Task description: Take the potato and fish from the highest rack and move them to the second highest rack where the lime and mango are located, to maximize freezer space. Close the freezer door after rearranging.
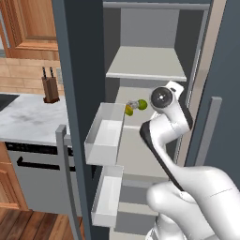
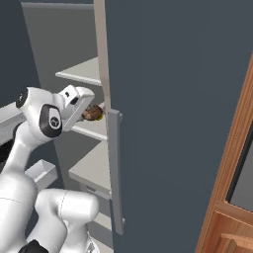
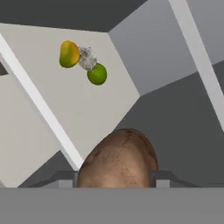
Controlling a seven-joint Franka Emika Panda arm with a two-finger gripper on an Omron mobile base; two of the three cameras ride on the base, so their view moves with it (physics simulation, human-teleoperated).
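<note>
The brown potato [image 3: 119, 159] sits between my gripper's [image 3: 117, 179] two dark fingertips, which are shut on it. In the right base view the gripper [image 2: 94, 114] holds the potato [image 2: 91, 113] at the front edge of a grey freezer shelf. Farther in on that rack [image 1: 129, 96] lie the yellow-orange mango [image 3: 68, 54], the silvery fish [image 3: 87, 59] and the green lime [image 3: 97, 73], touching in a row. From the left base camera the mango [image 1: 128, 110], fish [image 1: 133, 105] and lime [image 1: 142, 104] show just left of the arm's wrist. The highest rack [image 1: 147, 63] above looks bare.
The freezer door [image 1: 77, 93] stands open on the left, with white bins [image 1: 104, 133] and a grey bar handle [image 1: 64, 168]. Another dark door panel [image 2: 173, 99] with a handle [image 2: 114, 168] stands close on the right. A counter with a knife block [image 1: 49, 88] lies at the left.
</note>
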